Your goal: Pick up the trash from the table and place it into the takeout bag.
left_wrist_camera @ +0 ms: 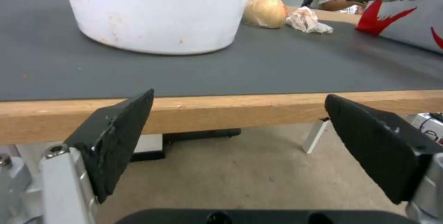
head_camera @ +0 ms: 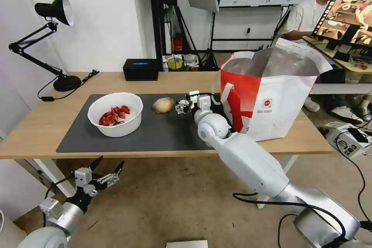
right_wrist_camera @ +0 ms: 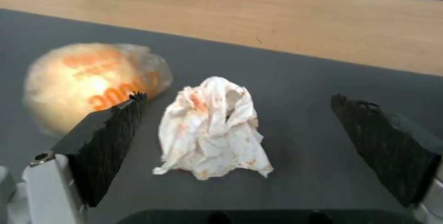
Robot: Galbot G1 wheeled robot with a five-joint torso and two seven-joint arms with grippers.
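Observation:
On the table, a white bowl of red shells stands on the left of the dark mat. A tan bun-like lump lies mid-mat. Just right of it, my right gripper is open, low over a crumpled white napkin that lies between its fingers without touching them; the bun is beside one finger. The red-and-white takeout bag stands open at the right end. My left gripper hangs open and empty below the table's front edge, facing the bowl.
A black box sits at the table's back edge and a black desk lamp with its cable at the back left. The bag stands close behind my right forearm. Bare mat lies between bowl and bun.

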